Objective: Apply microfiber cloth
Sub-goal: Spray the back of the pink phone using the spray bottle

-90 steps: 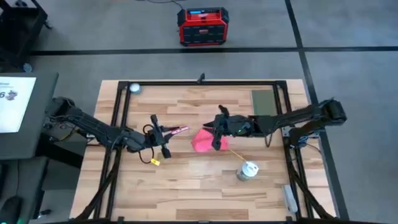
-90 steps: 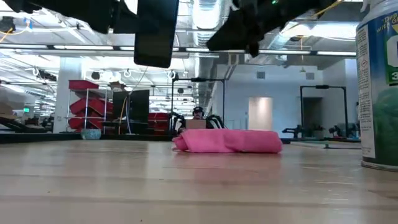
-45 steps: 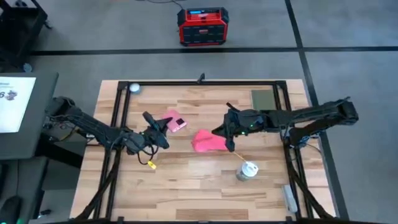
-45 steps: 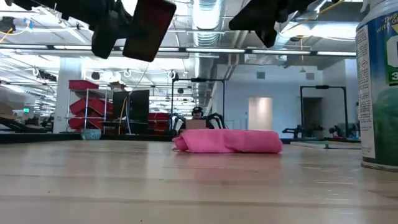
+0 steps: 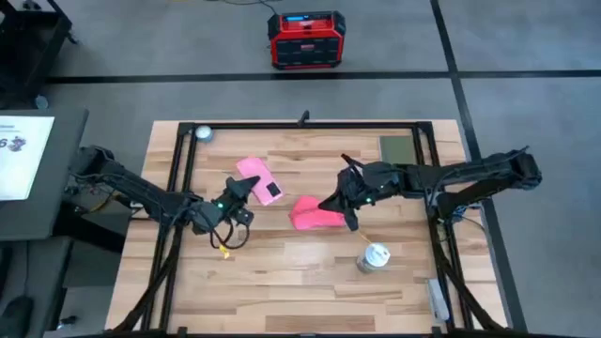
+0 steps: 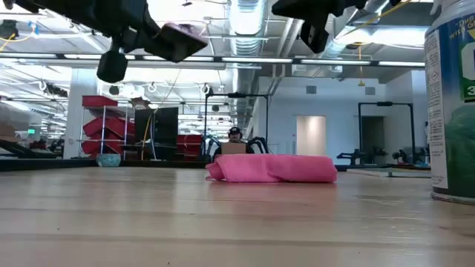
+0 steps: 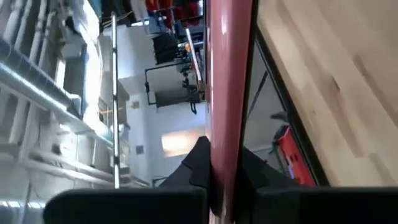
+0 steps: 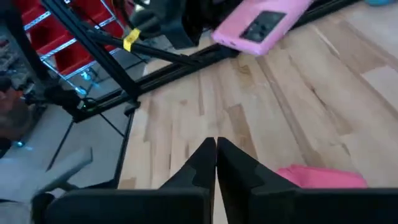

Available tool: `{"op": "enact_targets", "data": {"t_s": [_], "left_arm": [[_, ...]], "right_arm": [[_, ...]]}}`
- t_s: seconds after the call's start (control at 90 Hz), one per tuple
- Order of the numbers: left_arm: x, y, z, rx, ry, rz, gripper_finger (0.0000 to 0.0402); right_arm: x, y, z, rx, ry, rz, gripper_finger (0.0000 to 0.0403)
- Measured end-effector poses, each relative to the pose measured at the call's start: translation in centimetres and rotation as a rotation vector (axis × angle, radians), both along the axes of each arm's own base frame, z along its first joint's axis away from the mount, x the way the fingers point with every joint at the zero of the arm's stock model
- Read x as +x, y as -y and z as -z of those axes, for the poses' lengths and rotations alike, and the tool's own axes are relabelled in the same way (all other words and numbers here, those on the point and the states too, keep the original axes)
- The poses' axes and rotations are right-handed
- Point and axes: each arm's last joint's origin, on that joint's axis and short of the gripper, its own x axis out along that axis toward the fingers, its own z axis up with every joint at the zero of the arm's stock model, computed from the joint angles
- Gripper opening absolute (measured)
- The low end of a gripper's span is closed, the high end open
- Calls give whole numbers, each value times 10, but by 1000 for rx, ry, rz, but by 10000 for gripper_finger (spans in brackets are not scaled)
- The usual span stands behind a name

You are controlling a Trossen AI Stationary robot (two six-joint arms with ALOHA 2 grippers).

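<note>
- Holding the phone edge-on in my left gripper, fingers clamped on its rim, lifted clear of the table; the left wrist view shows its pink edge pinched between the pads.
- Microfiber cloth lies bunched in a low heap on the wood, just beside the phone toward the right arm, not touching it.
- Right gripper hangs above the cloth's edge; in the right wrist view the fingertips meet with nothing between them, cloth below and off to one side.
- Step in hand, as I read it: pick up the cloth and bring it to the phone.
- To do it well: spread the right fingers first, drop onto the highest fold, pinch a single layer near a corner so it hangs open.
- Keep the left arm steady and the phone's face turned toward the cloth side.
- Risk: the spray can stands near the cloth; I'd swing away from it.
</note>
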Motion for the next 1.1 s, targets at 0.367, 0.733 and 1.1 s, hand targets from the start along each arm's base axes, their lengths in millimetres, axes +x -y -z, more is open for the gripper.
{"op": "enact_targets", "data": {"t_s": [0.367,0.733,1.1], "left_arm": [[15,10,36,120,-227,30,2],[25,-16,2,186,-232,61,2],[22,0,-1,283,-315,196,2]], "right_arm": [[30,12,73,161,-317,-170,13],[60,6,76,136,-57,-245,40],[62,24,71,85,9,-145,40]]}}
